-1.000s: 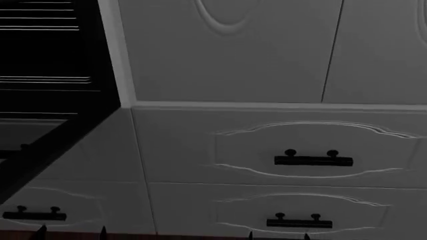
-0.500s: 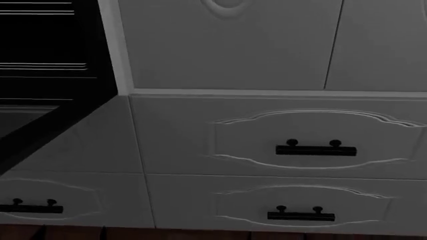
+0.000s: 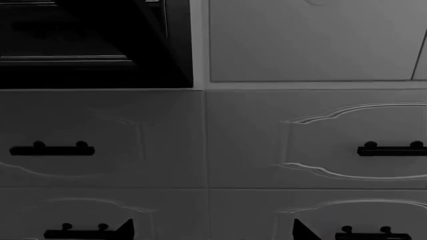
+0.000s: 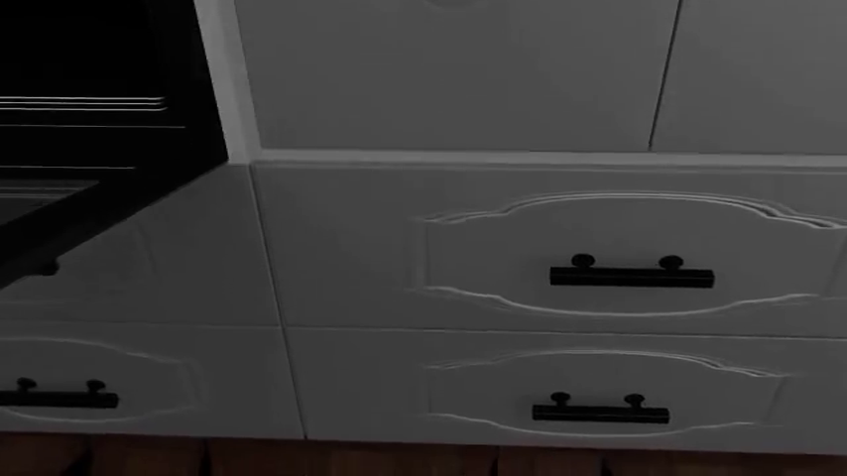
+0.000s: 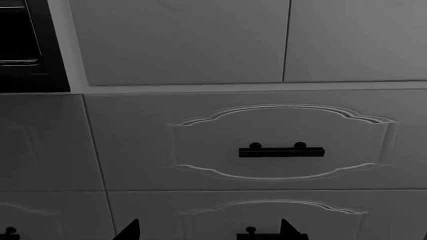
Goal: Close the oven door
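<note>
The oven door (image 4: 113, 216) is a black panel hanging open at the head view's left, sloping down and outward from the dark oven cavity (image 4: 93, 79) with its rack lines. In the left wrist view the oven's black mass (image 3: 93, 75) fills one corner, and I cannot separate door from cavity there. My left gripper (image 3: 212, 232) is open, its two dark fingertips (image 3: 125, 229) wide apart in front of the drawer fronts. My right gripper (image 5: 209, 231) is open too, facing the drawers beside the oven. The fingertips of both grippers show faintly at the head view's bottom edge, and neither gripper touches the door.
Pale embossed drawer fronts with short black handles (image 4: 632, 275) (image 4: 600, 410) fill the wall right of the oven. Pale cupboard doors (image 4: 450, 69) stand above them. More drawers (image 4: 60, 397) sit below the oven. A strip of brown floor (image 4: 397, 461) runs along the bottom.
In the head view the whole cabinet front has slid upward. The dark fingertip points at the bottom edge are still faintly in sight, and brown floor now shows there.
</note>
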Robot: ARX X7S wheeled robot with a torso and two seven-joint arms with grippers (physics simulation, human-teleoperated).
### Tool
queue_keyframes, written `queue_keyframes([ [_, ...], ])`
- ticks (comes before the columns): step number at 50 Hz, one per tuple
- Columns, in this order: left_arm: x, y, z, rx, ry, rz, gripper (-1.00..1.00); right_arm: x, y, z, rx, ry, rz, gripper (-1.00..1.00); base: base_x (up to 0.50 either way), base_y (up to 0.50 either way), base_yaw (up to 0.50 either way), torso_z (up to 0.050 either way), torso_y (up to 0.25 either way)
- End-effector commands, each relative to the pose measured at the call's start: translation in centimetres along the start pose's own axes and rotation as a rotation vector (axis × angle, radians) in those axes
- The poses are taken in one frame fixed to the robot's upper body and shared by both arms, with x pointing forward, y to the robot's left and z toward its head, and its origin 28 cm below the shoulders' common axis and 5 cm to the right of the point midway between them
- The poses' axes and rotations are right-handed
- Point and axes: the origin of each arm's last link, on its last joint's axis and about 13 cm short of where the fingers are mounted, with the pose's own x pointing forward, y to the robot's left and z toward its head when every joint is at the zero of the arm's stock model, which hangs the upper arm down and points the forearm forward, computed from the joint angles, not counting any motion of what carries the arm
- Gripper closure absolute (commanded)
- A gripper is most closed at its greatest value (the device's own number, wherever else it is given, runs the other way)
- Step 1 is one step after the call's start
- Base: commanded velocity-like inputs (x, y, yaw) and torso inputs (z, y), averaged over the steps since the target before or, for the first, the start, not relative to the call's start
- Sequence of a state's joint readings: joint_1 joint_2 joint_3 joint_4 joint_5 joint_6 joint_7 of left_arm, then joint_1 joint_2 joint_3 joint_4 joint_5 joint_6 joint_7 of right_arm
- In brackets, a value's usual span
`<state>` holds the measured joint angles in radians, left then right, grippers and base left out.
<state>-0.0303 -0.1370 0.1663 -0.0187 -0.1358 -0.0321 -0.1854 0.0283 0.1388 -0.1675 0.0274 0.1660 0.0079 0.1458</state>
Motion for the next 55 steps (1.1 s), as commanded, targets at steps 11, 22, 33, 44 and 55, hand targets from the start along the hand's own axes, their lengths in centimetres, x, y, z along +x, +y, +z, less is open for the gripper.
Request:
queue_keyframes([
  [11, -0.04, 0.04, 0.09, -0.008, -0.014, -0.006, -1.0, 0.08, -0.03, 0.02, 0.003, 0.001, -0.001, -1.0, 0.0, 0.0, 0.0, -0.05, 0.0],
  [22, 0.03, 0.03, -0.08, -0.002, -0.013, -0.005, -1.0, 0.06, 0.02, -0.04, -0.004, -0.001, 0.001, -1.0, 0.0, 0.0, 0.0, -0.05, 0.0],
  [33, 0.04, 0.03, -0.02, -0.007, -0.009, -0.003, -1.0, 0.06, 0.0, -0.02, -0.004, 0.0, 0.0, -1.0, 0.0, 0.0, 0.0, -0.05, 0.0],
  [44, 0.03, 0.08, 0.05, -0.013, -0.015, -0.003, -1.0, 0.1, -0.02, -0.02, -0.002, 0.002, 0.002, -1.0, 0.0, 0.0, 0.0, -0.05, 0.0],
  [55, -0.01, 0.04, -0.02, -0.003, -0.012, -0.003, -1.0, 0.02, 0.05, -0.02, -0.009, 0.002, 0.004, -1.0, 0.0, 0.0, 0.0, -0.05, 0.0],
])
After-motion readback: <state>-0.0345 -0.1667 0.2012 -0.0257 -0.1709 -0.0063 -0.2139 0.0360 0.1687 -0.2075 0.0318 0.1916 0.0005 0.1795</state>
